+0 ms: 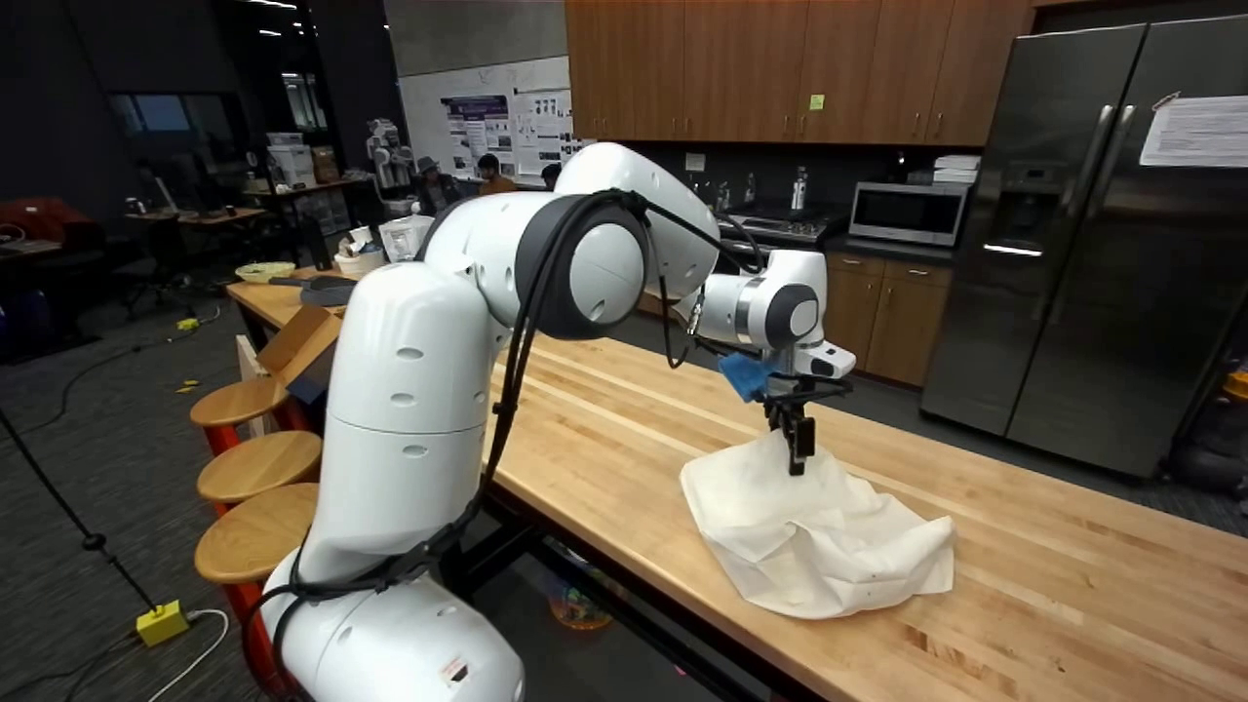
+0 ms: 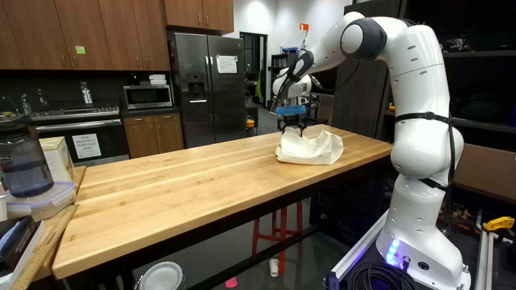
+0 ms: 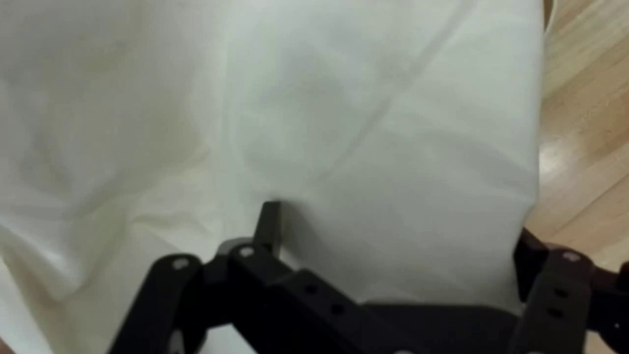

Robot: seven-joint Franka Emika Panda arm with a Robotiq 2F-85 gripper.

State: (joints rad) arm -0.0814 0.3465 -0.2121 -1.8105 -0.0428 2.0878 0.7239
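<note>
The pincer (image 2: 292,131) points down, its two fingers (image 3: 268,228) set well apart; it is released, and a bulge of the cream cloth (image 1: 814,556) rises between them. In the wrist view the fabric spreads on past the finger at left, while the finger at right stands at the cloth's edge, with the wooden desk (image 3: 585,162) showing on its outer side. I cannot tell how firmly either finger touches. The cloth lies crumpled on the desk, directly beneath and around the fingertips; in both exterior views most of it stretches below and to the right of the pincer.

Just above the pincer, a blue piece (image 2: 290,110) sits at the wrist, and from there the white arm (image 1: 409,419) arches away. Farther out, in an exterior view, a microwave (image 1: 907,213) stands beyond the pincer, up and to its right, with a steel refrigerator (image 1: 1102,322) farther right. Wooden stools (image 1: 258,534) stand well to the pincer's left. In an exterior view a dark jug (image 2: 24,169) stands far to the pincer's left, with a stove (image 2: 109,139) at left beyond it.
</note>
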